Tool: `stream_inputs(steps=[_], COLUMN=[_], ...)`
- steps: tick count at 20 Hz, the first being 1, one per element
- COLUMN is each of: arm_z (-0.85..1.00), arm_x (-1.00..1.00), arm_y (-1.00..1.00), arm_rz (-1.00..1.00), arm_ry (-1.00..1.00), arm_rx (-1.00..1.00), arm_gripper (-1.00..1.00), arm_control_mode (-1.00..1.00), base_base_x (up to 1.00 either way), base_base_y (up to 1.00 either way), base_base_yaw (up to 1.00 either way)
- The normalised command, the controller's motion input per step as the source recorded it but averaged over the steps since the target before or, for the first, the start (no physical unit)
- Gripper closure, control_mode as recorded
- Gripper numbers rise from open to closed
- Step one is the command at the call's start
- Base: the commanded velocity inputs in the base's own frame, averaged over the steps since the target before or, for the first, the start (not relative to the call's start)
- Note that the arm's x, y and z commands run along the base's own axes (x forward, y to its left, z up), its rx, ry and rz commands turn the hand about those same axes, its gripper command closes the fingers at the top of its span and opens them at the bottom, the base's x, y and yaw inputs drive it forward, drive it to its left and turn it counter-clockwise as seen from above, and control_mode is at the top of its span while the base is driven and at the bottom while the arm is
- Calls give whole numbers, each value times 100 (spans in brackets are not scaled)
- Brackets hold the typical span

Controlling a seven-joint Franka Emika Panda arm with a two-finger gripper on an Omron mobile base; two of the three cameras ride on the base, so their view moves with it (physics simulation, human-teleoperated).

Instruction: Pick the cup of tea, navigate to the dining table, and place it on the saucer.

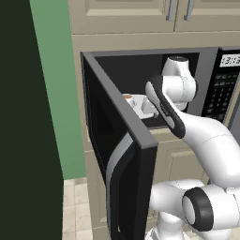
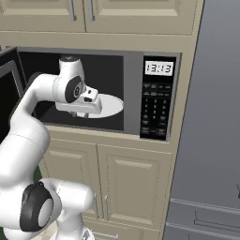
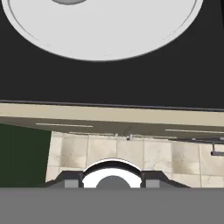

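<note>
The cup of tea point(image 1: 132, 101) is a small white cup with brown tea at its top, just inside the mouth of the open microwave. In the hand view the white curve between my two dark fingertips point(image 3: 72, 180) is part of my own body. My gripper point(image 3: 112, 179) points down and is open and empty, near the microwave's front edge; in the right base view the white hand point(image 2: 84, 104) hides the cup. The dining table and the saucer are out of view.
The microwave's white glass turntable point(image 2: 110, 106) point(image 3: 105, 30) lies under the cup. The dark microwave door point(image 1: 123, 154) swings wide open to my left. The keypad panel point(image 2: 157, 98) and a grey fridge front point(image 2: 211, 140) stand to the right, cream cabinets point(image 2: 126, 183) below.
</note>
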Motion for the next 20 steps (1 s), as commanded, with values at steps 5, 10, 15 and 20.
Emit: stream_inputs(steps=[5,10,15,20], arm_z=[0,2,28,43], arm_x=[0,0,-5,0], arm_y=[0,0,0,1], arm_rz=[0,0,0,0], arm_ry=[0,-4,-18,-30], arm_rx=[0,0,0,0], arm_gripper=[-100,-100,-100,-100], arm_control_mode=[-100,-100,-100,-100], base_base_x=[0,0,0,0], base_base_y=[0,0,0,0], base_base_yaw=[0,0,0,0])
